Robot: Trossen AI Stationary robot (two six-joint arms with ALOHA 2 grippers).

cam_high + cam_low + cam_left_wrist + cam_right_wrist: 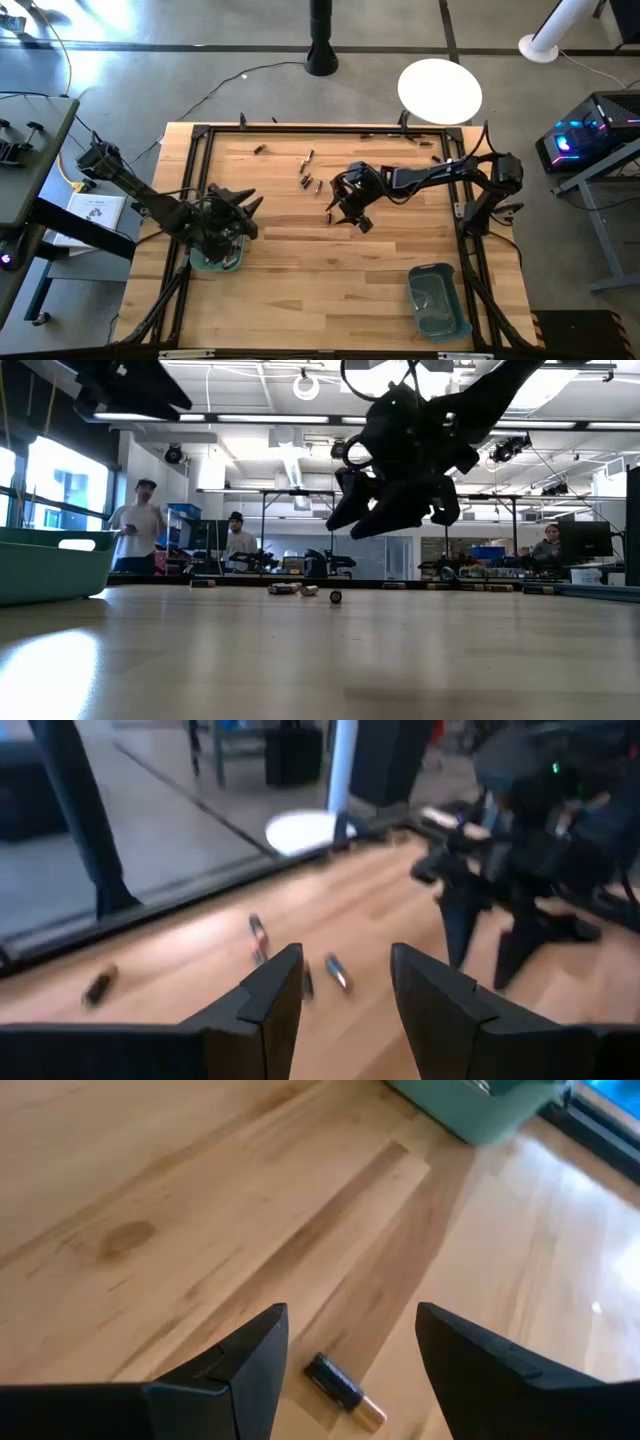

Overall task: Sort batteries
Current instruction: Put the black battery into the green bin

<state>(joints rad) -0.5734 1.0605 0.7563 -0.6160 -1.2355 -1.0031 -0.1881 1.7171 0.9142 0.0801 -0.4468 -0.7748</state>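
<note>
The right tool (350, 210) hangs over the middle of the desk (330, 290), its two dark fingers (240, 1365) spread apart with nothing between them. In the right wrist view a single dark battery with a coppery end (345, 1391) lies flat on the wood in the gap between those fingers, apart from both; in the high view it shows as a small dark mark just beside the tool, toward the left arm (327, 215). Farther toward the back edge of the desk lies a loose cluster of batteries (307, 178), with one more (259, 149) off by itself near the back rail. In the low view the right tool hovers clear of the desktop, above the batteries lying beyond it.

The left tool (238, 212) sits above the teal bin (218, 262) at the left side of the desk, its fingers (270, 1005) parted and empty. Past them its wrist view shows several of the batteries on the wood and the right arm beyond. A second teal bin (438, 300) stands near the front right corner, well apart from both tools.
</note>
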